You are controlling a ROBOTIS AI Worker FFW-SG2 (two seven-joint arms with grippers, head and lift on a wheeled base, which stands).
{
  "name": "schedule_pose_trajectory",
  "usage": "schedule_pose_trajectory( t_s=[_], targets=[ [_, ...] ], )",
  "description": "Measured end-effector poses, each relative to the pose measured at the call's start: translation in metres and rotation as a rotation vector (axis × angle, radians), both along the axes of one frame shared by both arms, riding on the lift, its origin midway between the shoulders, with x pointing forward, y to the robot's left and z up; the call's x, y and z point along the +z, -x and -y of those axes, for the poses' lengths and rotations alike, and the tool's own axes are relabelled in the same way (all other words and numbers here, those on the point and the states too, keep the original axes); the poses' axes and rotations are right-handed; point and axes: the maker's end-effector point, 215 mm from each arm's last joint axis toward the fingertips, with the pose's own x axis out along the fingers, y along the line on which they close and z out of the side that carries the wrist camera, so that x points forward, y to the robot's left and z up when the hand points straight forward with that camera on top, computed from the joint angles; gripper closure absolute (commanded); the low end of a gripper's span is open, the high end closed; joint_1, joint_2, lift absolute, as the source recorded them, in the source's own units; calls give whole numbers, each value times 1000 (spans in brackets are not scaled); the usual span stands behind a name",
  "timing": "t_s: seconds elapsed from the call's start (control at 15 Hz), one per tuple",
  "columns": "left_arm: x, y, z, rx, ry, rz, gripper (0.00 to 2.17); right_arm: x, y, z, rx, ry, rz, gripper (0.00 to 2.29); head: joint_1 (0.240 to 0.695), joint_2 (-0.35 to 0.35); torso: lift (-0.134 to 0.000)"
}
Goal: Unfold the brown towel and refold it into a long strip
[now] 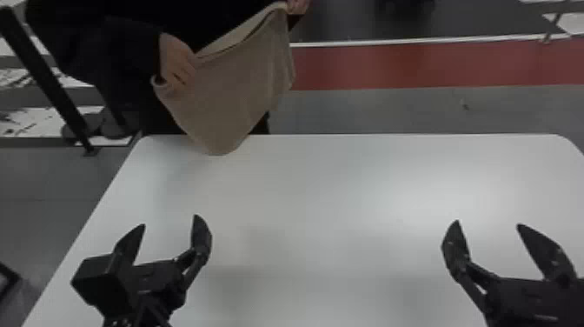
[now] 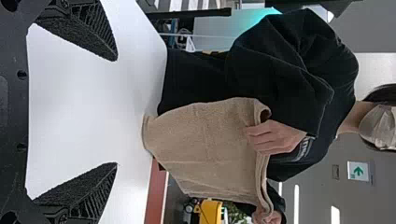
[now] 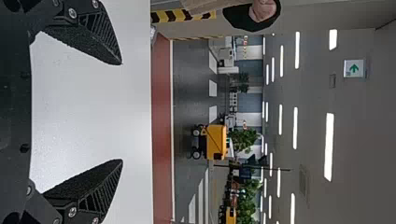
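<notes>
A person's two hands hold the brown towel [image 1: 230, 82] up at the far left edge of the table, its lower corner hanging over the tabletop. My left gripper [image 1: 170, 221] stands open above the table's near left part, and my right gripper [image 1: 487, 224] is open above the near right part; both are well short of the towel. In the left wrist view the towel [image 2: 205, 144] hangs beyond the spread fingers of the left gripper [image 2: 116, 112]. The right wrist view has the right gripper [image 3: 122, 112] with nothing between its fingers.
The white table [image 1: 330, 195] stretches beneath both arms, with rounded far corners. The person stands close behind its far left edge. Past the far edge, a red floor stripe [image 1: 391, 65] crosses the room, and a black post [image 1: 48, 82] leans at the left.
</notes>
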Motion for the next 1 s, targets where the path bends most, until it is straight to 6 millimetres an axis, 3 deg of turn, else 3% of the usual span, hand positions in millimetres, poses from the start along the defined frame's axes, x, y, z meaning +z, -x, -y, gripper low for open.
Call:
schedule_pose_trajectory(
  t_s=[1.0],
  targets=[
    [-2, 6, 0, -1, -1, -12, 66, 2, 3, -1, 1, -5, 2, 144, 695, 107, -123]
  ],
)
